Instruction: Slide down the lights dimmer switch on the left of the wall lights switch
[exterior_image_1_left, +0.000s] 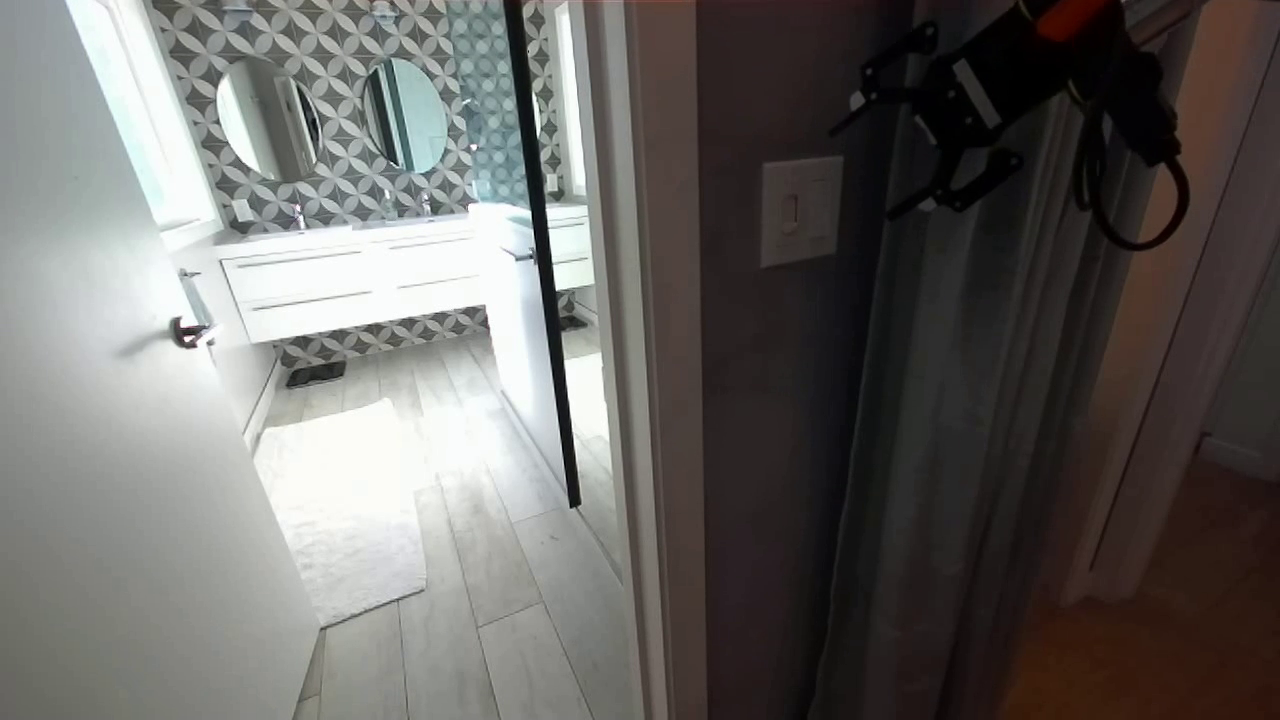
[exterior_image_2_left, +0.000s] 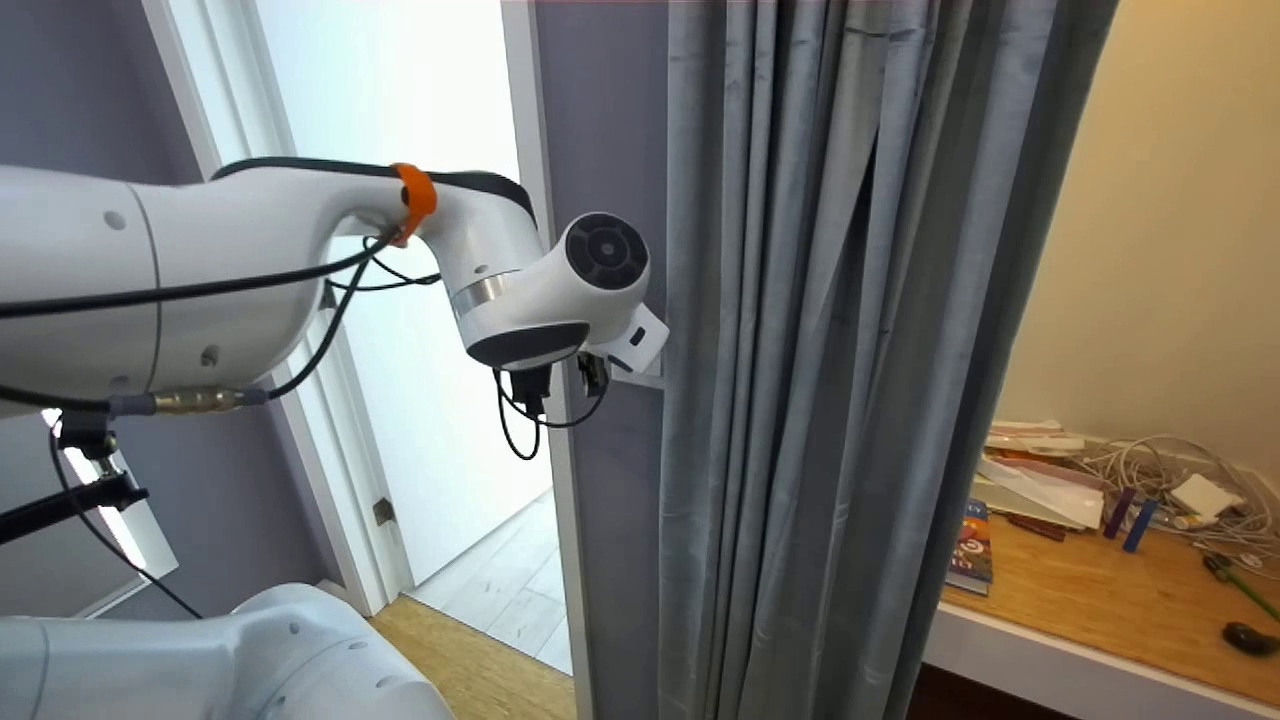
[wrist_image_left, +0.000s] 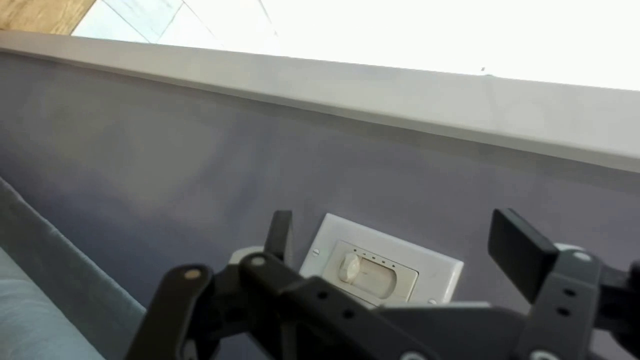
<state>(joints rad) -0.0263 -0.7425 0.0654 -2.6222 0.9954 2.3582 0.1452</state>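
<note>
The hand (exterior_image_1_left: 864, 174) gapes wide near a white switch plate (exterior_image_1_left: 802, 212) on the wall (exterior_image_1_left: 770, 400). In the wrist view, the plate's knob (wrist_image_left: 350, 268) sits at the left end of its slot (wrist_image_left: 378, 280). A curtain (exterior_image_1_left: 940, 430) hangs beside the plate.

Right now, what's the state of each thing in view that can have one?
End effector: open, holding nothing, apart from the wall plate.
Dimmer slider: at the lower end of its travel.
Right-hand switch: on or off, cannot tell.
Bathroom door: open.
Vanity drawers: shut.
Curtain: bunched in folds.
Book: lying partly hidden behind the curtain.
</note>
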